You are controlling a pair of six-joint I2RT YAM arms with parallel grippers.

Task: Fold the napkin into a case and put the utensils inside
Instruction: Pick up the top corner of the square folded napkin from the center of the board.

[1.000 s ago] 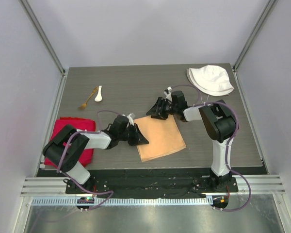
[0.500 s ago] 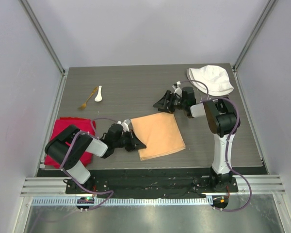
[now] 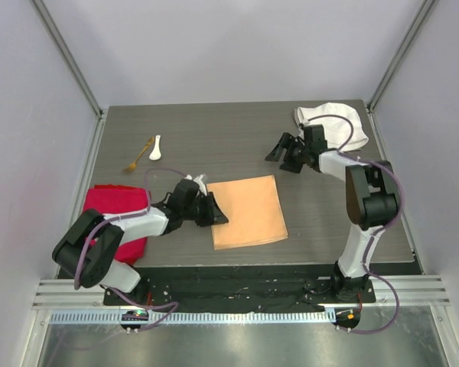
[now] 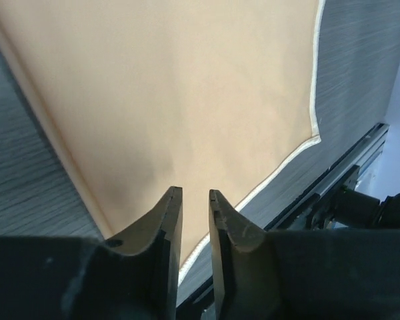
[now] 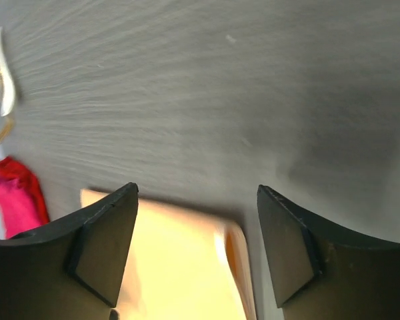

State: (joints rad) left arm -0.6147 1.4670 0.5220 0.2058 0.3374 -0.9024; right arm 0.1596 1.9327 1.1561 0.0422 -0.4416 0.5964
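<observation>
The napkin (image 3: 246, 212) lies flat on the desk (image 3: 214, 138) near its front edge, about midway between the two arms, as a peach-orange, nearly square sheet with a pale hem along its near side. In the right wrist view a darker strip along its right edge (image 5: 235, 267) looks like a second layer underneath. The left end effector (image 3: 216, 214) sits low at the napkin's left edge; the left wrist view shows its fingers (image 4: 167, 220) drawn close together with only a thin slit between them, cloth showing through the slit and nothing visibly pinched. The right end effector (image 3: 279, 159) is apart from the cloth, beyond its far right corner, with its jaws spread wide and empty over bare desk. The utensils lie together well away at the far left: the white spoon (image 3: 155, 147) just beside the gold fork (image 3: 138, 156). A red cloth (image 3: 118, 210) lies under the left arm, and a white hat (image 3: 344, 122) sits in the far right corner.
</observation>
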